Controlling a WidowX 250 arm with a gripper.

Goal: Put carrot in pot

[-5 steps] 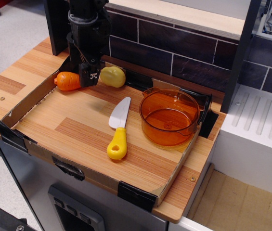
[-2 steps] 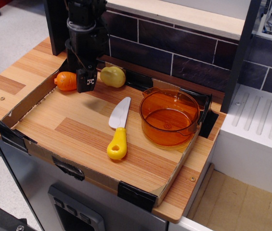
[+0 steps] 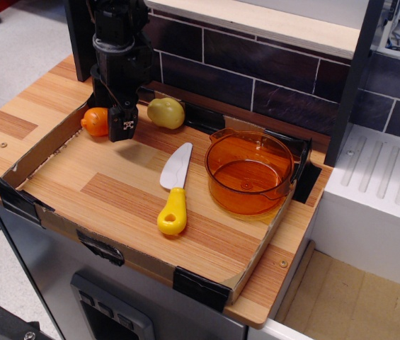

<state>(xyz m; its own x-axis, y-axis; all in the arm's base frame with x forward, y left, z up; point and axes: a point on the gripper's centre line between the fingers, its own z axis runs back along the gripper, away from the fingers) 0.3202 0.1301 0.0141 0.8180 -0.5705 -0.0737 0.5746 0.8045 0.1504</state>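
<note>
Wood-grain tabletop (image 3: 115,191) sitting inside low cardboard rim with black tape at corners. Yellow-handled plastic toy knife with grey blade (image 3: 174,190) lying near front centre, handle toward viewer. Transparent amber-orange round plastic pot (image 3: 248,172) standing right of knife, upright, well apart from carrot. Bright orange stubby toy carrot (image 3: 95,121) lying at far left, partly hidden behind black robot gripper (image 3: 122,125), which is hanging low just beside it. Cannot tell claw state; fingers overlapping carrot's right end. Pale yellow potato-like toy (image 3: 166,112) resting right of gripper by dark tiled wall (image 3: 256,71).

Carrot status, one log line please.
carrot: on board, partly behind hand | grasp: unclear | pot: empty | knife: between
</note>
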